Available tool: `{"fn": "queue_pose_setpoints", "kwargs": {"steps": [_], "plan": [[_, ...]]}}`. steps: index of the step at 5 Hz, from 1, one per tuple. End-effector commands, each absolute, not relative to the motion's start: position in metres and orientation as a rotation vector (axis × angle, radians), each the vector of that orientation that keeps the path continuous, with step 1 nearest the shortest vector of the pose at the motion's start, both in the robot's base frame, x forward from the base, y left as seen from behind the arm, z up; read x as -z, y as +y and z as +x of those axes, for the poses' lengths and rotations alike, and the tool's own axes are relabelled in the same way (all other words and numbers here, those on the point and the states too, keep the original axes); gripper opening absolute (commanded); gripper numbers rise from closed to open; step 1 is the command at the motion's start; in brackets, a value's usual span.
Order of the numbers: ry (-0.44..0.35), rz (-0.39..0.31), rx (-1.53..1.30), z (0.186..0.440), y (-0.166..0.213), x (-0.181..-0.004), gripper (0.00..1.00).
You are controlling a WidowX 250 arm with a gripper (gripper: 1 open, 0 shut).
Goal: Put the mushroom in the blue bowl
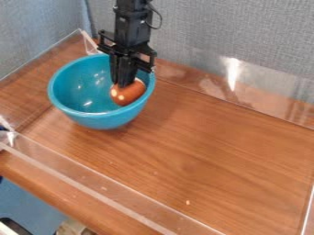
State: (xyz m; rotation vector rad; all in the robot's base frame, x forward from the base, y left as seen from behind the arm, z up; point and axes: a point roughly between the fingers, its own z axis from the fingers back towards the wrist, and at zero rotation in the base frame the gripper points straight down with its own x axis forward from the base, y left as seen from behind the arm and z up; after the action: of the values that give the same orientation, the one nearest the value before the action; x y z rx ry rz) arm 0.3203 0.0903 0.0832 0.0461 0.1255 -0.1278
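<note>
View: a single camera looks down at the desk from its near side.
Desk (196, 138): brown wood-grain top with a low clear wall along its edges; a grey textured backdrop stands behind it.
Blue bowl (80, 92): glossy teal, upright, at the far left of the desk, its inside facing the camera.
Arm: a black arm comes down from the top edge of the picture, pointing straight down over the right side of the bowl.
Gripper (127, 84): low inside the bowl, close to the right inner wall.
Fingers (119, 69): drawn in narrow, closed on the mushroom between their tips.
Mushroom (128, 92): its reddish-orange cap shows just below the fingers, inside the bowl near the right wall; the stem is hidden.
Contact with bowl: it looks as if the mushroom sits at or just above the inner surface, but the view is too small to tell.
Right half of desk: bare wood with glare on the clear wall at the far right.
</note>
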Motion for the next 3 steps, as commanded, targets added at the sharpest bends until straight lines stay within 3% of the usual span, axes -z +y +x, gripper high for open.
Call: {"fn": "queue_pose_setpoints", "kwargs": {"steps": [1,3], "plan": [[0.069,0.078,0.112,0.330,0.098,-0.101,0.00],[0.077,0.093,0.083,0.334,0.108,-0.099,0.00]]}}
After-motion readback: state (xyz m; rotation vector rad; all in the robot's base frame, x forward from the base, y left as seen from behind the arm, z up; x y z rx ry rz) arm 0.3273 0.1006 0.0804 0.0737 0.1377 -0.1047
